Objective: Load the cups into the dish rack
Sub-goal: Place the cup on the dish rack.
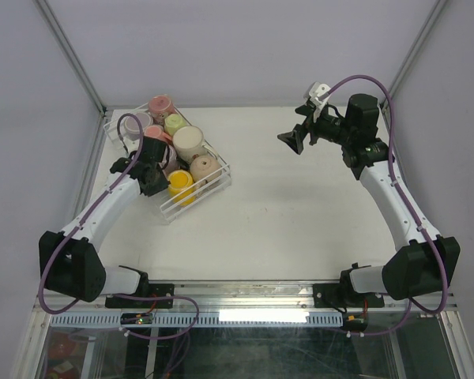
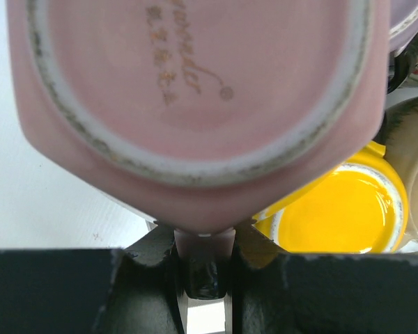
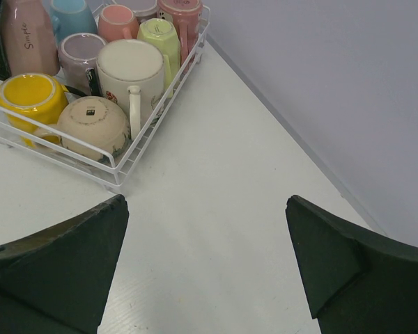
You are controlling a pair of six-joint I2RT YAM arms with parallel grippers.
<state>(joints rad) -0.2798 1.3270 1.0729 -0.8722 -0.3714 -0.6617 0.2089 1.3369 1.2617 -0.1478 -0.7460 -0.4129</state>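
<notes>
While the left gripper (image 2: 204, 243) pinches narrowly on the handle of a matte pink mug (image 2: 195, 90), its rough unglazed foot ring and printed script fill the wrist view. The mug is just beside a glossy yellow mug (image 2: 341, 212) lying bottom-up in the white wire dish rack (image 3: 118, 170). Rounded ceramic cups (image 3: 129, 66) crowd the rack. The right gripper (image 3: 205, 205) hangs spread wide over the smooth white table (image 1: 300, 221), holding nothing.

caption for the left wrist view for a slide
Left tool gripping a pink mug by its handle, its stamped underside filling the frame, a yellow mug beyond
</notes>
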